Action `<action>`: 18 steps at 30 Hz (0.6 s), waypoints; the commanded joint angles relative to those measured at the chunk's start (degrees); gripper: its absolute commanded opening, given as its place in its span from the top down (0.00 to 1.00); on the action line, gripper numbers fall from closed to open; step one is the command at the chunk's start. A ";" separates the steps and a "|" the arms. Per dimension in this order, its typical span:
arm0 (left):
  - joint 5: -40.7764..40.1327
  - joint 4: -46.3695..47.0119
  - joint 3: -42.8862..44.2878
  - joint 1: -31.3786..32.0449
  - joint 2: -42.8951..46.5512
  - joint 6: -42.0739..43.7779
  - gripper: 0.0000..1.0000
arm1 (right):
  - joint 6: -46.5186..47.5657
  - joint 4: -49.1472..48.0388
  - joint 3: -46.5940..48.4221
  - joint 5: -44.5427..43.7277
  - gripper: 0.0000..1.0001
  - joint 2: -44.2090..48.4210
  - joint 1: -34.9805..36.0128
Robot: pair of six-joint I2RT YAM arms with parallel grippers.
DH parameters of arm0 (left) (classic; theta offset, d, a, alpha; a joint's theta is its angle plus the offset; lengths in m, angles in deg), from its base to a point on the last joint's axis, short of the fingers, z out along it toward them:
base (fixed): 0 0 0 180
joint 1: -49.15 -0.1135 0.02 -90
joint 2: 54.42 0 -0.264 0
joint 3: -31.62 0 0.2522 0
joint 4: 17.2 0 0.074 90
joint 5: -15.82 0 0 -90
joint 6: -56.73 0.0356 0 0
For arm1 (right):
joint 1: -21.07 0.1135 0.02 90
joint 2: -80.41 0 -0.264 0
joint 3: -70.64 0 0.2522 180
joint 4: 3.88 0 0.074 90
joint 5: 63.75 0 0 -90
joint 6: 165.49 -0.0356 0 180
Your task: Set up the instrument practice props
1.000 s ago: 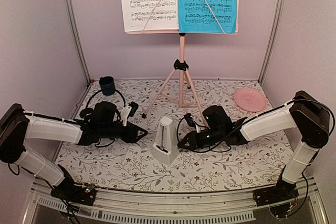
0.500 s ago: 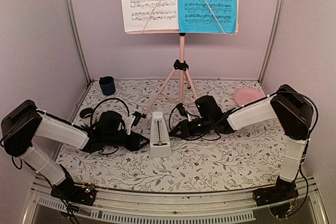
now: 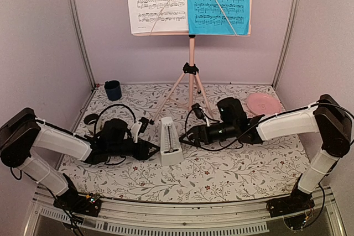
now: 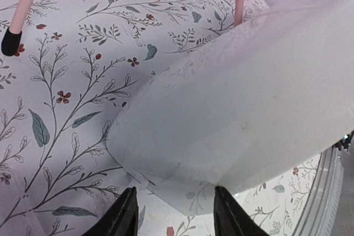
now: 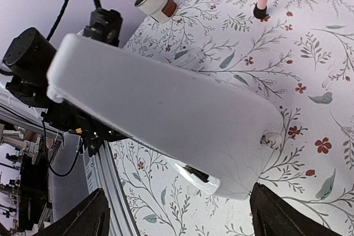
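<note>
Now: metronome stands mid-frame on the worktop; I see left hand and right hand flanking it, both with fingers apart.

The metronome has shifted a little to the left and away from the near edge of the table. A second ago it showed a slanted side. Now its front face with the centre scale is turned toward the overhead camera.

The right gripper, which was closed low against the metronome's right side, has moved back with it and spread open. Its fingers now stand wide to the right of the metronome's body. The right arm's elbow, which had swung in toward the pink plate, is now back out to the right.

The left gripper, earlier a short gap from the metronome, has closed in on its lower left corner.
</note>
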 commanded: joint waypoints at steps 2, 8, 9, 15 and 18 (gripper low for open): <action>-1.62 1.69 -0.23 0.81 1.06 -0.14 0.52 | 3.41 -1.27 -0.18 -5.08 0.09 4.25 4.32; -4.07 -0.76 0.99 0.79 2.66 0.86 0.50 | 6.53 1.86 4.61 -10.61 0.07 3.53 6.23; -4.17 -0.88 1.09 0.74 2.79 0.95 0.49 | 6.77 2.53 5.52 -11.52 0.08 3.11 6.32; -4.33 -1.37 1.70 0.81 2.92 1.18 0.49 | 7.86 6.44 10.17 -13.57 0.12 -0.06 6.99; -4.55 -1.68 2.14 0.76 2.91 1.52 0.48 | 8.35 7.73 11.98 -14.36 0.14 -1.42 7.48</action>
